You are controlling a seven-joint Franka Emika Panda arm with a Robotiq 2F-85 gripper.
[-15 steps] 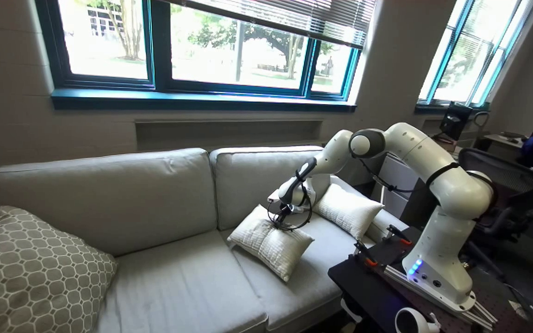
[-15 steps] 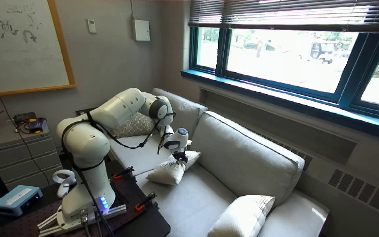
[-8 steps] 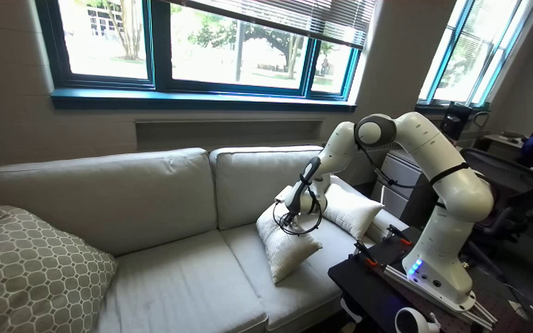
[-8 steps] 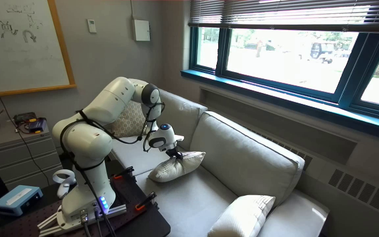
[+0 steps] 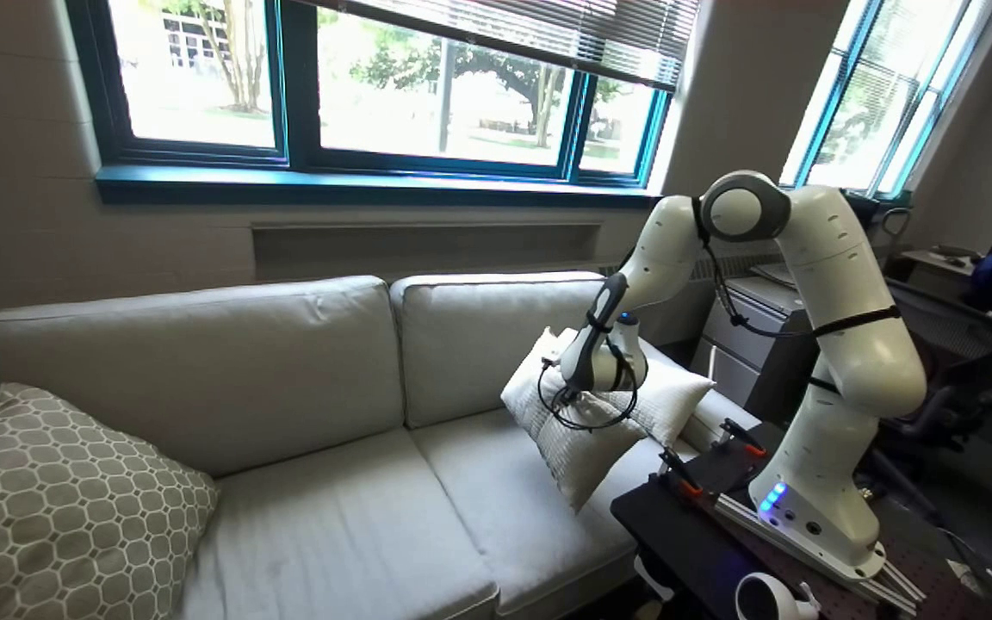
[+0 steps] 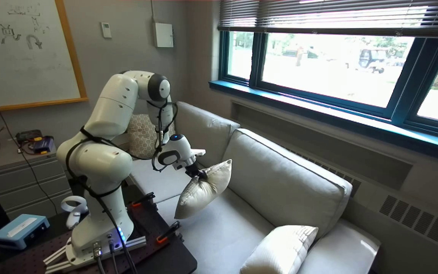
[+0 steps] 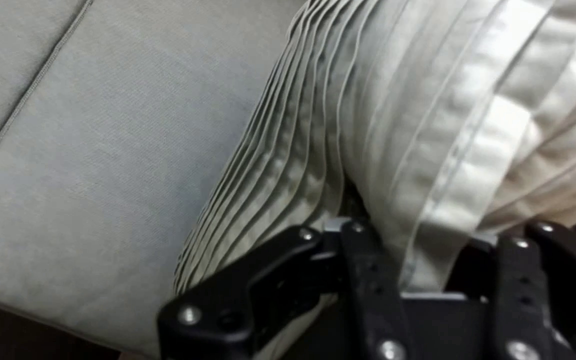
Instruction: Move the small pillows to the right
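One small off-white pillow [image 6: 200,196] hangs tilted over the right sofa seat, its fabric pinched into folds by my gripper [image 6: 200,176]. In the wrist view, pleated cloth of this pillow [image 7: 288,155] bunches up between the black fingers of the gripper [image 7: 418,240]; the fingertips themselves are buried in it. From the front, the same pillow [image 5: 578,452] partly covers the other small pillow [image 5: 672,396], which leans by the sofa's armrest. That resting pillow [image 6: 281,249] appears whole except at the lower frame edge, apart from the held one.
A larger grey patterned pillow [image 5: 74,508] sits at the sofa's far end. The sofa backrest [image 6: 280,179] rises behind the held pillow. A black table [image 6: 181,251] with clamps [image 6: 169,232] borders the seat, and an armrest [image 6: 344,247] closes off the end.
The gripper has lifted the pinched pillow off the seat and drawn it back toward the robot's base, tilting it. The pillow by the armrest and the patterned pillow have stayed put.
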